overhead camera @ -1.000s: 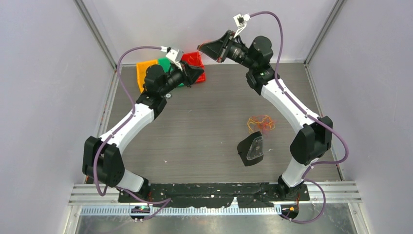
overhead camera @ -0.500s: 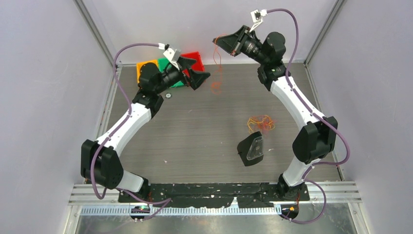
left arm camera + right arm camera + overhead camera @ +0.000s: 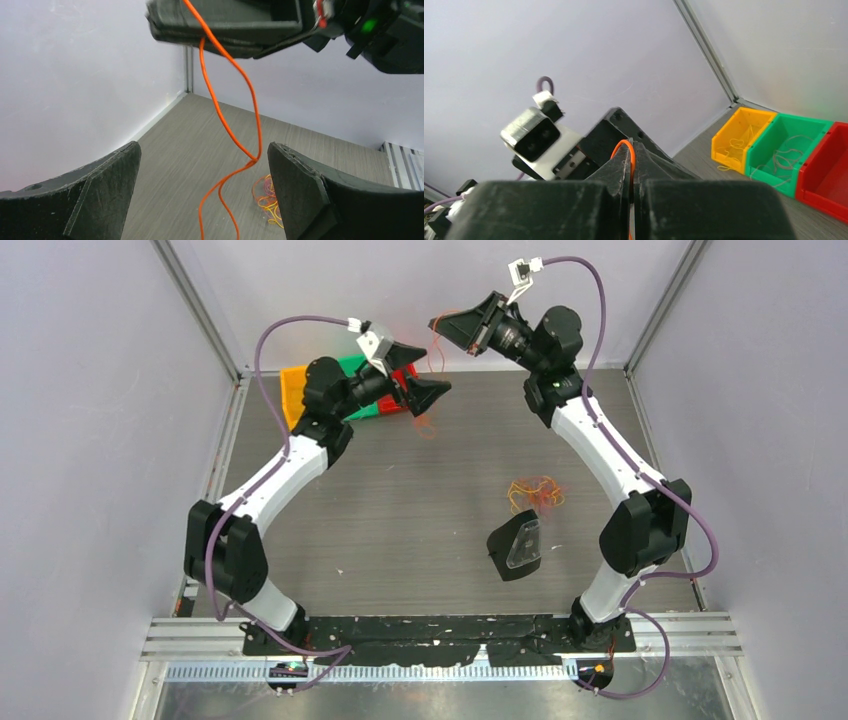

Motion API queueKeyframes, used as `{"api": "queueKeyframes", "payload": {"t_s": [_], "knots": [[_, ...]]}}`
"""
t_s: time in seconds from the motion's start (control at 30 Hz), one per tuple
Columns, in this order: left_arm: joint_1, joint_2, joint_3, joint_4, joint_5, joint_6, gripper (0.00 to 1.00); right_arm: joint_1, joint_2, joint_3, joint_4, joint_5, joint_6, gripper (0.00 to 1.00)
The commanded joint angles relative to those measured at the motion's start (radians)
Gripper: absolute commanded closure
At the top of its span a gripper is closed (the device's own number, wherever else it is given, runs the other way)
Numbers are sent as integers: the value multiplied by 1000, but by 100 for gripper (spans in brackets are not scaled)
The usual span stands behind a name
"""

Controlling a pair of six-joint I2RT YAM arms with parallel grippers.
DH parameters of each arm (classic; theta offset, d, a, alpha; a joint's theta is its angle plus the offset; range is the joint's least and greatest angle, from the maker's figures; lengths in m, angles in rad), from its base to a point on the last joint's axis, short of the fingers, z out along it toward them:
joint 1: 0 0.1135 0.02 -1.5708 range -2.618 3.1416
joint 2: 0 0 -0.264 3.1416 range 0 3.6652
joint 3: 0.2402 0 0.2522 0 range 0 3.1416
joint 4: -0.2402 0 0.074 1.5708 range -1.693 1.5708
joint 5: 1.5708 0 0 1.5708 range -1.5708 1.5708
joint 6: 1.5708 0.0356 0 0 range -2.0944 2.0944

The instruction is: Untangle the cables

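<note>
Top external: right gripper [image 3: 437, 324] is raised near the back wall, pinched tight on 1 orange cable [image 3: 255, 160]. The cable hangs from it as a loop. Left gripper [image 3: 204, 147] is spread wide and holds nothing. In the left wrist view the cable drops between its 2 fingers [image 3: 102, 192], touching neither. The remaining tangle [image 3: 535, 492] lies on the table [image 3: 420, 500], well apart from both grippers. 3 bins [image 3: 784, 150] sit at the back left.
</note>
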Motion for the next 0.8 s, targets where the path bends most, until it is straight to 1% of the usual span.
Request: {"api": "queueKeyframes", "payload": {"t_s": [0.0, 0.07, 0.1, 0.13, 0.17, 0.23, 0.27, 0.33, 0.47, 0.63, 0.77], "knots": [[-33, 36, 15, 115, 18, 11, 0, 27, -10, 83, 58, 16, 30, 95], [-45, 42, -2, 131, 6, 24, 0, 31, 0, 116, 46, 21, 38, 95], [-47, 45, -7, 132, -11, 31, 3, 31, 1, 135, 42, 24, 39, 95], [-47, 49, -4, 130, -22, 25, 10, 32, 2, 143, 33, 25, 42, 95], [-47, 55, 2, 127, -22, 15, 23, 33, -2, 156, 29, 23, 44, 95], [-45, 49, 4, 136, -6, -10, 53, 28, -8, 163, 13, 21, 42, 95], [-45, 37, -5, 154, -5, -24, 66, 24, -10, 163, 0, 21, 36, 95], [-45, 3, -21, 177, -31, -53, 99, 8, -17, 147, -26, 23, 26, 95], [-43, -70, -19, 174, -53, -60, 100, -36, -32, 61, -63, 23, -8, 95], [-20, -127, 25, 158, -67, -153, 100, -86, -38, -67, -95, 25, -81, 95], [0, -146, 73, 140, -130, -197, 100, -89, -29, -175, -99, -2, -129, 95]]}}
